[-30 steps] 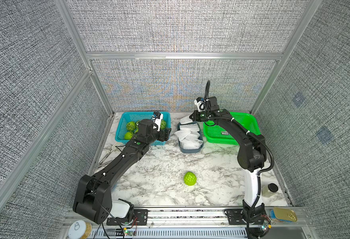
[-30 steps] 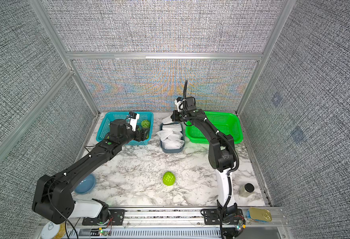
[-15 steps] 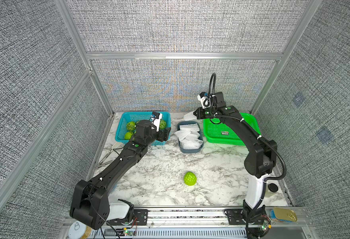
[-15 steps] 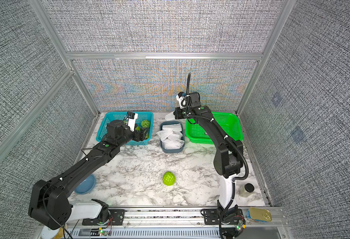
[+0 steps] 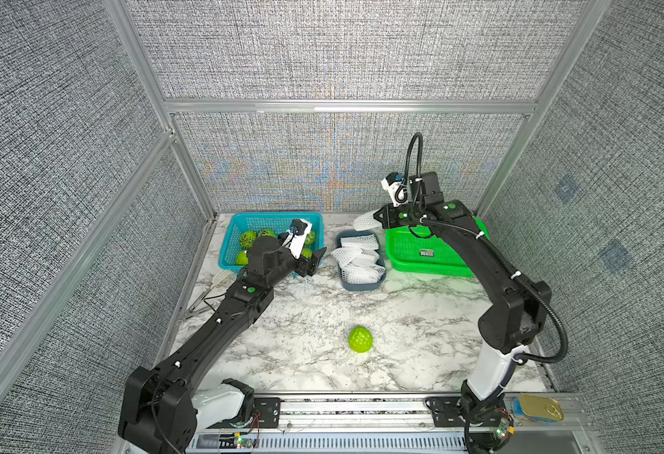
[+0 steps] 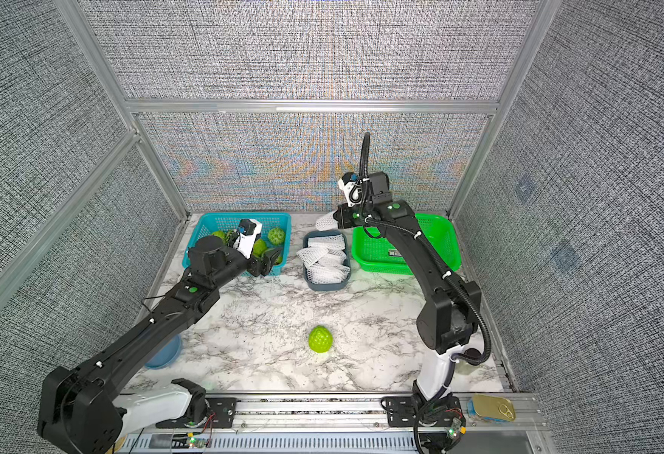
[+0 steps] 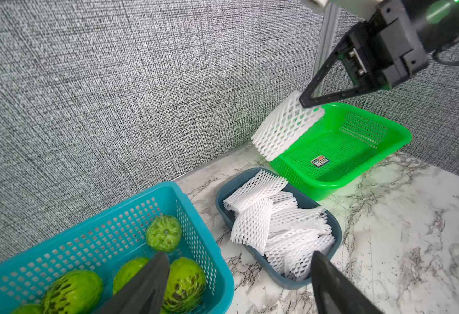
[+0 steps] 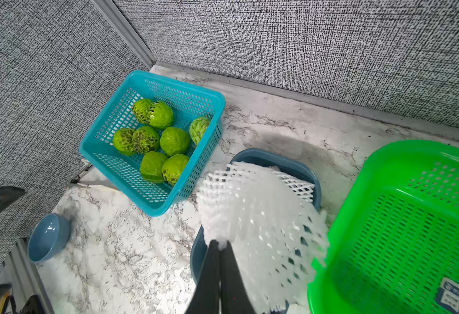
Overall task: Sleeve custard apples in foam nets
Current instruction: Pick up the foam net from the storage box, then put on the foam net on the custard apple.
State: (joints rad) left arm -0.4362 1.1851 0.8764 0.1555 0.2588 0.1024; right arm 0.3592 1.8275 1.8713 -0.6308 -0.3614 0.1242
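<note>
Over the grey tray's (image 7: 337, 233) far end, a foam net (image 7: 285, 127) hangs from the right gripper (image 7: 305, 102), jaws pinched tight on its edge.
More foam nets (image 7: 274, 225) lie heaped in that tray, between blue basket (image 8: 152, 206) and green basket (image 7: 402, 136); custard apples (image 8: 152, 136) fill the blue one; a lone custard apple (image 5: 360, 339) sits well apart on the marble table (image 5: 303, 314); left gripper (image 7: 239, 255) hovers by the blue basket's corner, jaws spread wide, holding nothing.
</note>
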